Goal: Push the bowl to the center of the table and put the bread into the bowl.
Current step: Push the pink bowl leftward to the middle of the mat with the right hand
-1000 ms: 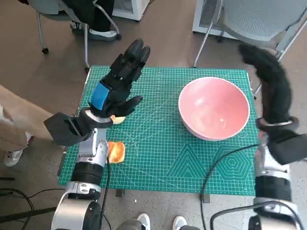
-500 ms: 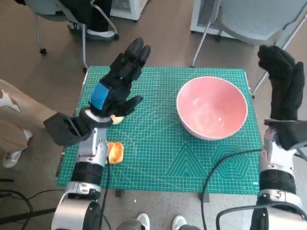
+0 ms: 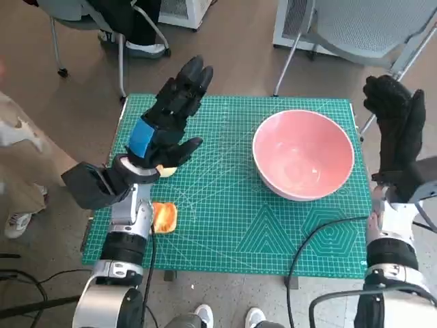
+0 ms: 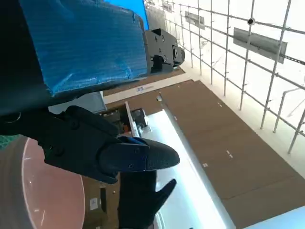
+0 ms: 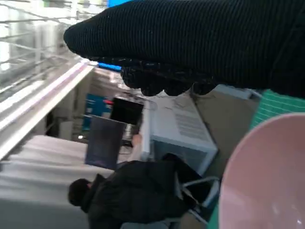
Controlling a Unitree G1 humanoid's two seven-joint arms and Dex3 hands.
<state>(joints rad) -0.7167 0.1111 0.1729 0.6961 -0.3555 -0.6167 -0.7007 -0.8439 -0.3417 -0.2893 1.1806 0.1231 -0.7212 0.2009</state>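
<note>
A large pink bowl stands on the right half of the green cutting mat; its rim also shows in the left wrist view and the right wrist view. A piece of bread lies near the mat's left front, beside my left forearm. My left hand is raised over the mat's left side, fingers spread, holding nothing. My gloved right hand is upright just past the mat's right edge, beside the bowl and apart from it, empty.
A small pale round object lies under my left hand. A grey chair stands behind the table on the right, another chair at the far left. A seated person in dark clothes appears in the right wrist view. A cable crosses the mat's front right.
My right hand has shifted slightly right, just past the mat's right edge, and now stands upright there. The bowl and bread stay put; the left hand has not moved.
</note>
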